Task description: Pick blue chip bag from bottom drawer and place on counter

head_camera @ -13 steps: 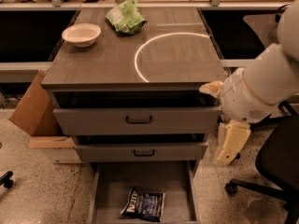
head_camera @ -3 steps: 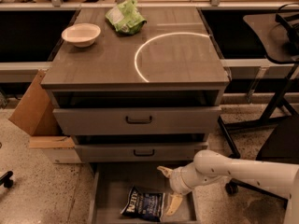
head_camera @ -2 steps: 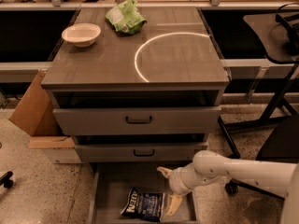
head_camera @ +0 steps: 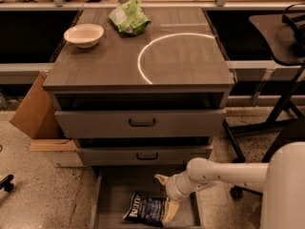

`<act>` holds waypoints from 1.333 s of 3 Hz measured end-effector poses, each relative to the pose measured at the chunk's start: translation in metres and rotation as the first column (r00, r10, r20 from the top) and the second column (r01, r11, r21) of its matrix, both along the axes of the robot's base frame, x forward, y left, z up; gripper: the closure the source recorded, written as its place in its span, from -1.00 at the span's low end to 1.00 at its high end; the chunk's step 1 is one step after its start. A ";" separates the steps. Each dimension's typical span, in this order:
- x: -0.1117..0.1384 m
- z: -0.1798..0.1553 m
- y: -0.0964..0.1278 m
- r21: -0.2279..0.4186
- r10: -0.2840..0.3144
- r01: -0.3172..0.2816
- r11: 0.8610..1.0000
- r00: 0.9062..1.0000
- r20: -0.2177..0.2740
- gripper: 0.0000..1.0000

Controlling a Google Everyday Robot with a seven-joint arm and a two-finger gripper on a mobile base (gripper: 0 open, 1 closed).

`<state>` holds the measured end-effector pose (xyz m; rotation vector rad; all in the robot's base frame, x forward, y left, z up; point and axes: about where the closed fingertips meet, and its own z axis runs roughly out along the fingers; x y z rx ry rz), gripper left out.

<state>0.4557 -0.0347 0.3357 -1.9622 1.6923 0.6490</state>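
Bottom drawer (head_camera: pixel 112 200) is pulled out at floor level below the cabinet, grey floor exposed. Blue chip bag (head_camera: pixel 147 209) lies flat on the drawer floor, toward the front and roughly centred side to side, white lettering facing up. Gripper (head_camera: pixel 166 195) is inside the drawer at the bag's right end, on a white arm (head_camera: pixel 228 171) reaching in from the right. Its two pale fingers are spread wide, one raised above the bag's upper right corner, the other low against the bag's right edge; nothing is clamped between them. Whether the lower finger actually touches the bag cannot be told. Upper drawer (head_camera: pixel 95 124) and middle drawer (head_camera: pixel 109 155), both with black handles, stand slightly out. Counter (head_camera: pixel 190 61) carries a white arc (head_camera: pixel 142 63), a pale bowl (head_camera: pixel 84 35) at rear left and a green bag (head_camera: pixel 128 16) at rear centre. Cardboard box (head_camera: pixel 33 109) leans at the cabinet's left side.
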 end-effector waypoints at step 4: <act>0.022 -0.163 0.037 0.040 -0.026 0.027 0.999 1.000 -0.014 -1.00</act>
